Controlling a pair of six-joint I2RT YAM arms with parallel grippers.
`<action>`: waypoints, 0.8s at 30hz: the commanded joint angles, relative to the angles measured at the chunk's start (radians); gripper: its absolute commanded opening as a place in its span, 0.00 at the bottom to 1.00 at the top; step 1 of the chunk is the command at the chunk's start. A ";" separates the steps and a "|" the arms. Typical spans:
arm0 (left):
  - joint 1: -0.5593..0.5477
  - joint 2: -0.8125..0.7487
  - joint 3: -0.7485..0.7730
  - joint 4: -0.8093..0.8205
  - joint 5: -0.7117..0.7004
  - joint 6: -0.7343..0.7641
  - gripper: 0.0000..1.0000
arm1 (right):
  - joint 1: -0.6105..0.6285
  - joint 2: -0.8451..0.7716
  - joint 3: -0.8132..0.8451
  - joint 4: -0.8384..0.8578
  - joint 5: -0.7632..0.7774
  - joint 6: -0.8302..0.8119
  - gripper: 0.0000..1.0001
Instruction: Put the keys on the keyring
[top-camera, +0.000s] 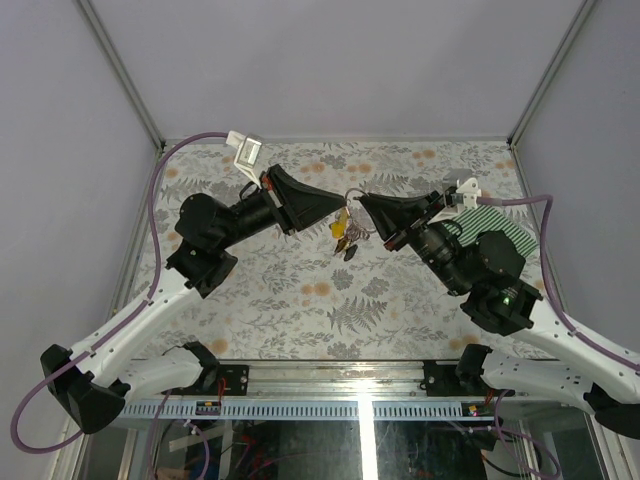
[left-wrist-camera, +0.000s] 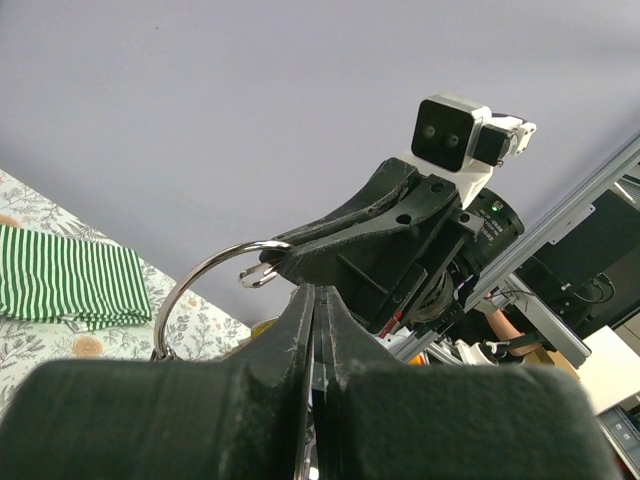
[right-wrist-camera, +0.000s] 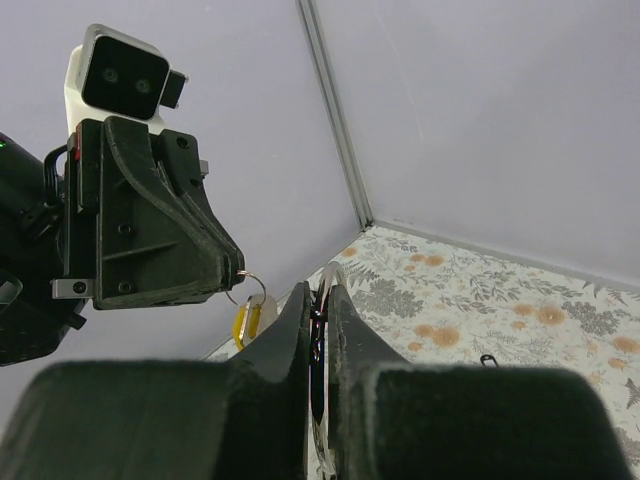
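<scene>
Tabletop (top-camera: 300, 300) is covered with a grey floral-print cloth and enclosed by plain grey walls (top-camera: 330, 60) with aluminium corner posts (top-camera: 120, 70). A green-striped cloth (top-camera: 505, 228) lies at the far right edge.

Left gripper (top-camera: 333, 212) and right gripper (top-camera: 366, 202) are met tip to tip above the tabletop centre, both jaws pressed together. Keyring (left-wrist-camera: 213, 259) is seen clamped by the right. Keys (top-camera: 346, 236), one yellow (right-wrist-camera: 247, 322), hang at the left tip; its grip cannot be told.
</scene>
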 joint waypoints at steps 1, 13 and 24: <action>-0.007 -0.006 0.001 0.087 -0.010 -0.018 0.00 | 0.009 0.009 0.010 0.141 -0.025 -0.008 0.00; -0.006 0.003 0.001 0.089 -0.007 -0.023 0.00 | 0.009 0.020 0.001 0.182 -0.075 -0.004 0.00; -0.005 0.005 -0.006 0.097 -0.016 -0.031 0.00 | 0.009 0.016 -0.011 0.204 -0.102 0.005 0.00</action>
